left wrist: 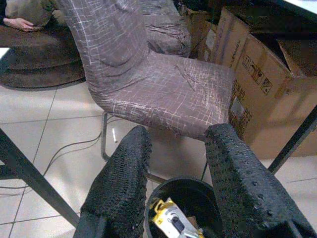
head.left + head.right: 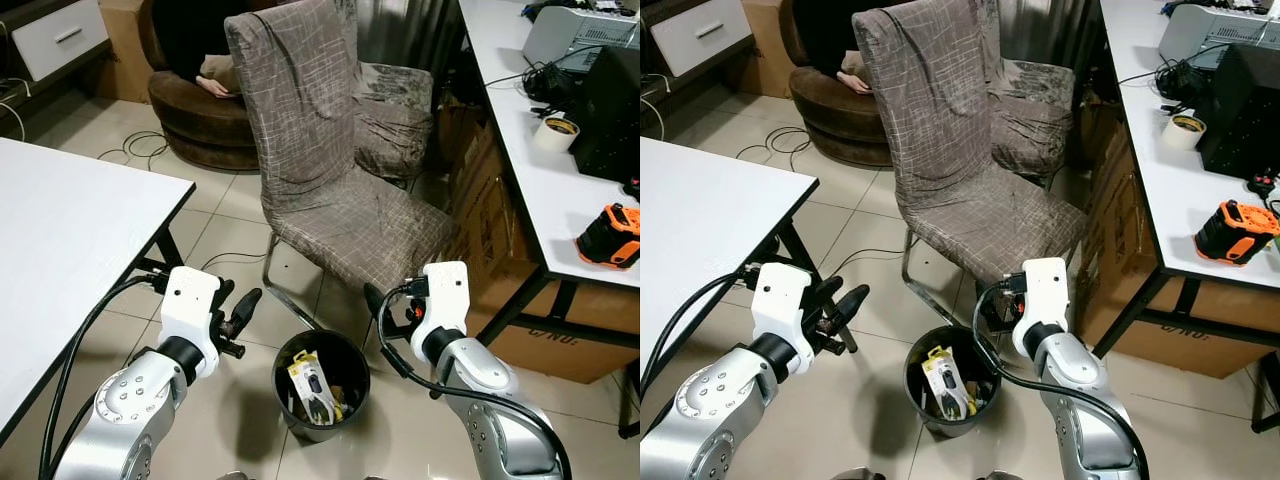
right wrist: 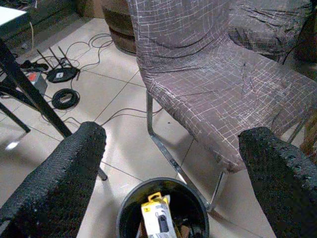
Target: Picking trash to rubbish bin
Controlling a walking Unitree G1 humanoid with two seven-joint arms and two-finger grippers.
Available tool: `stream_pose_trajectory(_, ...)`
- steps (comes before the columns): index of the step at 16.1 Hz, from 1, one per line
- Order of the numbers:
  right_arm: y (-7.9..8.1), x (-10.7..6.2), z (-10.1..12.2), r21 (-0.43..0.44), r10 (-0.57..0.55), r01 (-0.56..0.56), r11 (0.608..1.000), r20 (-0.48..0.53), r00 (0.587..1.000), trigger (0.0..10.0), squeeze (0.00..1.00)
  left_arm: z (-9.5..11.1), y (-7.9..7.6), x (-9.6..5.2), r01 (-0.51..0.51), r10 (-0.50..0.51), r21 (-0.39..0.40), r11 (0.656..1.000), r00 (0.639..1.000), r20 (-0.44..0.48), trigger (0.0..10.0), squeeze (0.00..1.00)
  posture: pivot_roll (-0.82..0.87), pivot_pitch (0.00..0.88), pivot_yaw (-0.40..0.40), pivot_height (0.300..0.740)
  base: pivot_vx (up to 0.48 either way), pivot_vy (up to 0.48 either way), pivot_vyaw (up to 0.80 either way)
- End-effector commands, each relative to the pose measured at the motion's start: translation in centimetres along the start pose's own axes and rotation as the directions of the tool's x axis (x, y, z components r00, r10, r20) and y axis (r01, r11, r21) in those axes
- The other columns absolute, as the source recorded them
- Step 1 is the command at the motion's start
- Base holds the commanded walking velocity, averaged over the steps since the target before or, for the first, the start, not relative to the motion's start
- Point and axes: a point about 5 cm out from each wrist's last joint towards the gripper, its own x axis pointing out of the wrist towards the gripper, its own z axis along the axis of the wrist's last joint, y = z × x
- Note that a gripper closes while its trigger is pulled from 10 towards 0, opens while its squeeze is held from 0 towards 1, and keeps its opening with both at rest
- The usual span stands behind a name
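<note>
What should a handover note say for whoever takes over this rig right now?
Left pincer: open, empty, raised beside the bin.
Right pincer: open, empty, raised on the bin's other side.
Round black plastic rubbish bin: on the tiled floor between the arms, in front of the grey fabric-covered chair.
Done: a yellow-and-white packaged item lies inside the bin with other scraps.
Left: no loose trash can be made out on the floor nearby; look around before ending.
</note>
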Motion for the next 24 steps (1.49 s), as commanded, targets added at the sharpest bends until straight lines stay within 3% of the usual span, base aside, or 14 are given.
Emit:
stream_pose_trajectory(1, -0.08, 0.11, 0.06, -0.001, 0.0, 0.0, 1.0, -0.005, 1.0, 10.0, 0.0, -0.04, -0.07, 0.24, 0.005, -0.005, 0.007, 1.0, 1.0, -0.004, 10.0, 0.0, -0.01, 0.04, -0.043, 0.74, 0.0, 0.0, 0.0)
stream_pose_trajectory(6, -0.13, 0.14, 0.03, -0.004, 0.0, 0.0, 1.0, -0.007, 1.0, 10.0, 0.0, -0.08, -0.06, 0.29, 0.004, -0.004, 0.012, 1.0, 1.0, -0.006, 10.0, 0.0, -0.01, 0.042, -0.043, 0.74, -0.096, 0.0, 0.0)
stream_pose_trajectory(21, -0.28, 0.25, 0.15, -0.01, -0.005, 0.005, 1.0, 0.014, 1.0, 10.0, 0.0, -0.18, -0.13, 0.35, 0.009, -0.009, 0.025, 1.0, 1.0, -0.011, 10.0, 0.0, -0.01, 0.044, -0.044, 0.74, -0.317, 0.0, 0.0)
stream_pose_trajectory(22, -0.23, 0.24, 0.34, -0.037, 0.009, -0.007, 0.999, 0.04, 0.999, 10.0, 0.0, -0.18, -0.14, 0.37, 0.009, -0.009, 0.025, 1.0, 1.0, -0.01, 10.0, 0.0, -0.01, 0.045, -0.045, 0.74, -0.319, 0.0, 0.0)
stream_pose_trajectory(24, -0.06, 0.19, 0.89, -0.19, 0.037, -0.012, 0.982, 0.132, 0.991, 10.0, 0.0, -0.29, -0.11, 0.34, 0.009, -0.008, 0.024, 1.0, 1.0, -0.008, 10.0, 0.0, -0.01, 0.043, -0.044, 0.74, -0.321, 0.0, 0.0)
